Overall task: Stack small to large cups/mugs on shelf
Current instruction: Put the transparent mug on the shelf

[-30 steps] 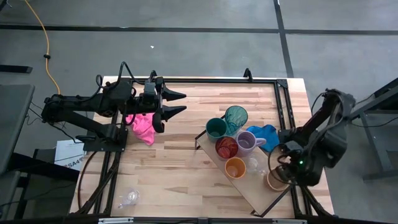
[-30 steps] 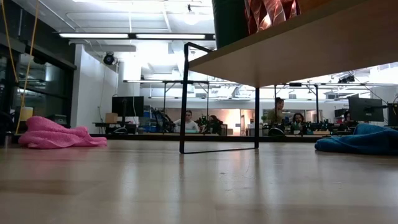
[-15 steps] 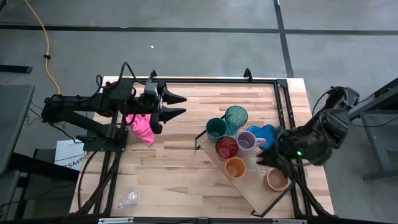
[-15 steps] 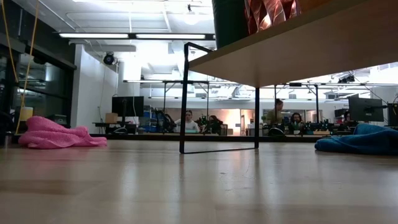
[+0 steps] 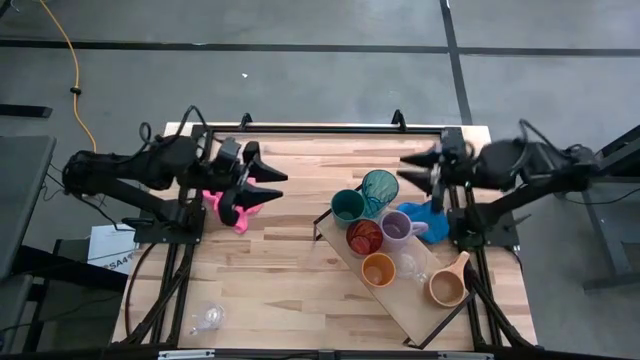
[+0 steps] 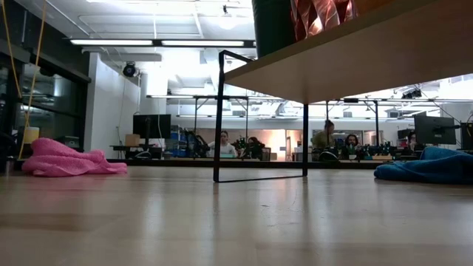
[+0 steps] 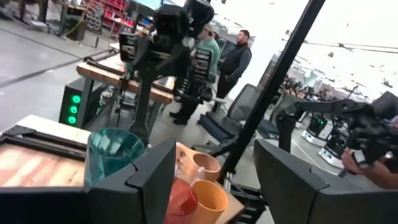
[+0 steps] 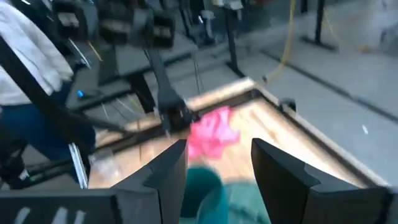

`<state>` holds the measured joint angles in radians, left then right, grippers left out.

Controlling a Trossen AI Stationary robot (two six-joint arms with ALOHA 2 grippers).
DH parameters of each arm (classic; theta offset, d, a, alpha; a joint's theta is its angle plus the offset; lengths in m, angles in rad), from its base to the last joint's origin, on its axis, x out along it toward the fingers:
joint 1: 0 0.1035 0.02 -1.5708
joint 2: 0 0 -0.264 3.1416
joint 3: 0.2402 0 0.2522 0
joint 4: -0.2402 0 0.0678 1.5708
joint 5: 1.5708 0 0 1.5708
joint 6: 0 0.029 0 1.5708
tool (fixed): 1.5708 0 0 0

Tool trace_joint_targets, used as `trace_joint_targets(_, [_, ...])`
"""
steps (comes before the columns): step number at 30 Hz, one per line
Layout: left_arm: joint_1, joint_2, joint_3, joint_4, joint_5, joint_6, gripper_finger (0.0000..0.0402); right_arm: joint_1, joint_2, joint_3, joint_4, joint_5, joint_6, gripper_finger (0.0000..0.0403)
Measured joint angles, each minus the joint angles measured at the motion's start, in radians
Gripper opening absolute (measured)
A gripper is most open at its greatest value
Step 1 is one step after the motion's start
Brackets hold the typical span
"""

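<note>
The shelf point(image 5: 340, 250), a light-wood board on a thin black frame, lies slantwise on the table's right half. On it stand a green cup point(image 5: 347, 206), a teal tumbler point(image 5: 379, 187), a red cup point(image 5: 364, 237), a purple mug point(image 5: 398, 227), an orange cup point(image 5: 378, 269), a clear glass point(image 5: 408, 265) and a tan mug point(image 5: 447, 288). Another clear glass point(image 5: 206, 318) lies near the table's near left corner. My left gripper point(image 5: 270, 182) hovers open above the pink cloth. My right gripper point(image 5: 408, 168) hovers open beyond the teal tumbler, pointing left.
A pink cloth point(image 5: 232, 205) lies under the left arm, and a blue cloth point(image 5: 432, 215) lies beside the purple mug. In the low view the shelf's underside point(image 6: 347, 59) and black leg point(image 6: 220, 111) stand over the tabletop. People sit in the room behind.
My right gripper has left the tan mug at the shelf's near right end, risen and swung toward the far right corner, turning level to point left. The tan mug stays standing on the shelf. My left gripper has drawn back slightly toward the table's left edge.
</note>
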<state>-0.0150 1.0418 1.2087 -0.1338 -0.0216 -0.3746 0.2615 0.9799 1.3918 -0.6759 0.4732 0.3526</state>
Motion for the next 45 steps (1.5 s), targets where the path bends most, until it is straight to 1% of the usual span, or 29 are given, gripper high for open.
trace_joint_targets(4, [-0.012, -0.016, 0.0, -0.021, -0.036, 0.045, 0.0205, -0.133, 0.007, 0.0, 0.085, -0.191, -0.095, 0.0169])
trace_joint_targets(7, [-0.012, -0.018, 0.0, -0.051, -0.047, 0.067, 0.0205, -0.21, 0.047, 0.0, 0.099, -0.284, -0.109, 0.0169])
trace_joint_targets(9, [-0.012, -0.018, 0.0, -0.079, -0.051, 0.082, 0.0205, -0.25, 0.08, 0.0, 0.1, -0.3, -0.11, 0.0167])
trace_joint_targets(11, [-0.012, -0.018, 0.0, -0.099, -0.054, 0.102, 0.0205, -0.284, 0.111, 0.0, 0.09, -0.318, -0.111, 0.0157])
trace_joint_targets(13, [-0.012, -0.018, 0.0, -0.116, -0.054, 0.108, 0.0205, -0.312, 0.131, -0.001, 0.069, -0.329, -0.102, 0.0139])
trace_joint_targets(16, [-0.012, -0.027, 0.0, -0.133, -0.05, 0.12, 0.0205, -0.335, 0.126, -0.002, 0.061, -0.329, -0.088, 0.0108])
trace_joint_targets(21, [-0.012, -0.042, 0.0, -0.122, -0.056, 0.133, 0.0205, -0.343, 0.056, -0.013, -0.028, -0.333, -0.054, 0.0044])
trace_joint_targets(23, [-0.012, -0.05, 0.0, -0.121, -0.057, 0.133, 0.0205, -0.343, -0.007, -0.088, 0.009, -0.353, -0.028, 0.0014])
trace_joint_targets(24, [-0.012, -0.052, 0.0, -0.117, -0.057, 0.133, 0.0205, -0.343, -0.05, -0.147, 0.052, -0.373, -0.009, 0.0007])
trace_joint_targets(27, [-0.012, -0.053, 0.0, -0.11, -0.058, 0.13, 0.0205, -0.343, -0.188, -0.339, 0.238, -0.441, 0.013, 0.0009])
trace_joint_targets(29, [-0.012, -0.051, 0.0, -0.108, -0.058, 0.123, 0.0205, -0.348, -0.266, -0.431, 0.363, -0.48, 0.014, 0.0003])
trace_joint_targets(31, [-0.012, -0.052, 0.0, -0.102, -0.058, 0.11, 0.0205, -0.359, -0.324, -0.488, 0.45, -0.493, -0.009, 0.0002])
trace_joint_targets(34, [-0.012, -0.052, 0.0, -0.103, -0.067, 0.105, 0.0205, -0.367, -0.372, -0.515, 0.471, -0.491, -0.091, 0.0001])
trace_joint_targets(39, [-0.012, -0.052, 0.0, -0.114, -0.066, 0.092, 0.0205, -0.367, -0.38, -0.504, 0.47, -0.482, 0.006, 0.0])
trace_joint_targets(42, [-0.012, -0.052, 0.0, -0.128, -0.066, 0.091, 0.0204, -0.367, -0.379, -0.504, 0.459, -0.517, -0.002, 0.0])
trace_joint_targets(45, [-0.012, -0.052, 0.0, -0.131, -0.069, 0.091, 0.0204, -0.366, -0.371, -0.504, 0.444, -0.526, 0.005, 0.0])
